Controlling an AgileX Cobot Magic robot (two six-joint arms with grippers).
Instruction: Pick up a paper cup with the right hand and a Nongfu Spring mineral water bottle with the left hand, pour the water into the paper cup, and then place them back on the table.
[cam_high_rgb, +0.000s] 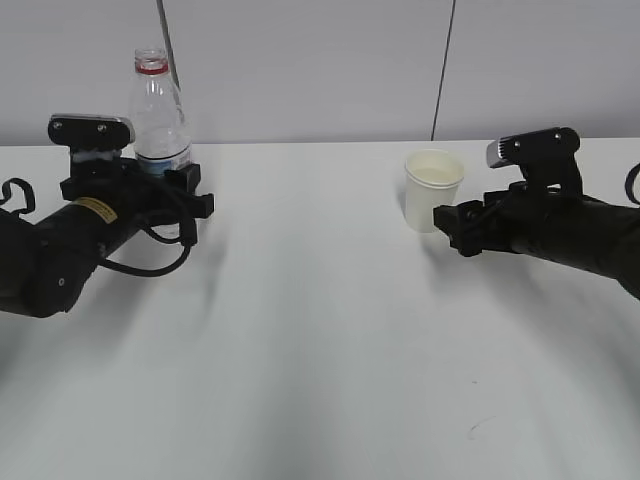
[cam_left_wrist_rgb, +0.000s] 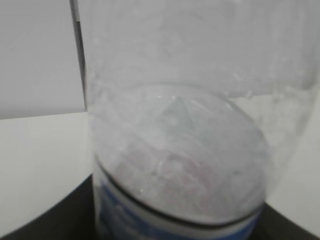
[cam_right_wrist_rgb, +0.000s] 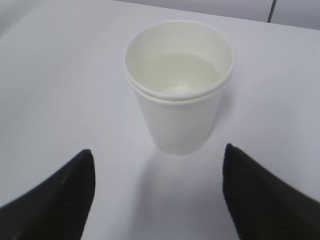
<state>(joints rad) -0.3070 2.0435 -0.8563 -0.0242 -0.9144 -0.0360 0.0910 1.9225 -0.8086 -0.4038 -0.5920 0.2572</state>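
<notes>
Left black gripper (cam_high_rgb: 150, 180) closed around clear plastic Nongfu Spring bottle (cam_high_rgb: 158, 110), upright just above white table (cam_high_rgb: 320, 350) | right black gripper (cam_right_wrist_rgb: 159, 192) wide open, empty | cream paper cup (cam_right_wrist_rgb: 179, 87) upright just ahead, centred between jaws, untouched.

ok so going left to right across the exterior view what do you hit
left hand → Nongfu Spring mineral water bottle between its fingers → bare stretch of white table → paper cup → right hand, fingers open just short of the cup
</notes>
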